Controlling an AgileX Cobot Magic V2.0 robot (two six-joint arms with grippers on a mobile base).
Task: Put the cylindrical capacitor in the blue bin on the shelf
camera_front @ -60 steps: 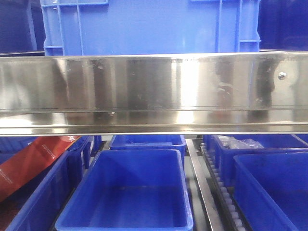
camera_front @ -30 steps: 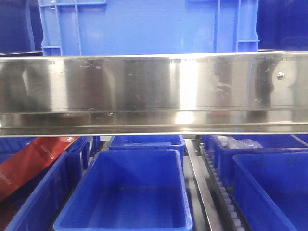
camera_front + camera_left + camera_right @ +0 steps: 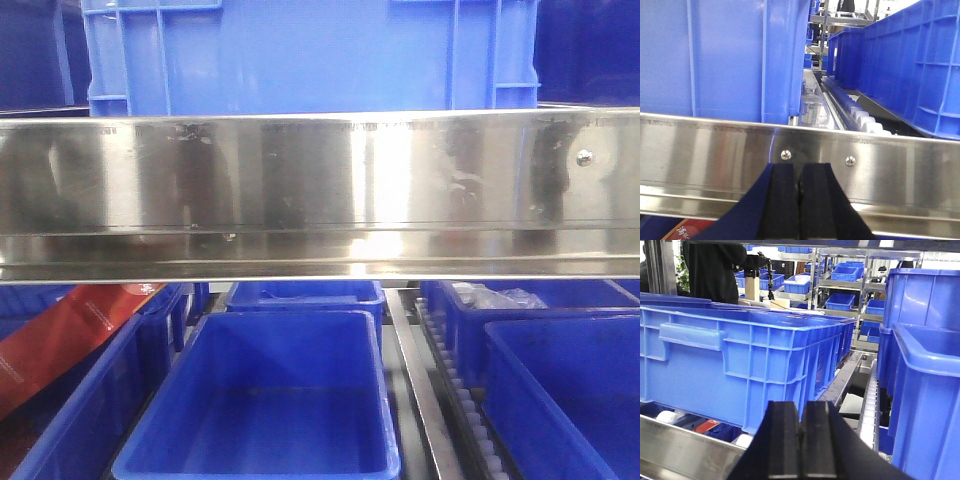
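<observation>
The cylindrical capacitor is not in view in any frame. The shelf's shiny steel front rail [image 3: 320, 185] spans the front view, with an open blue bin [image 3: 260, 410] below it in the middle lane. My left gripper [image 3: 799, 170] is shut with nothing between its pads, close in front of the steel rail [image 3: 715, 150]. My right gripper [image 3: 800, 407] is shut and empty, facing a large blue crate [image 3: 740, 365] on the shelf. Neither gripper shows in the front view.
A big blue crate [image 3: 310, 50] sits on the upper level. More blue bins stand at the right [image 3: 570, 390] and left [image 3: 90, 400], one with a red package [image 3: 60, 335]. Roller tracks [image 3: 465, 400] separate the lanes. A person in black [image 3: 712, 270] stands behind.
The front view shifted very slightly sideways; the bins and the rail stay in place. Nothing was picked up or let go.
</observation>
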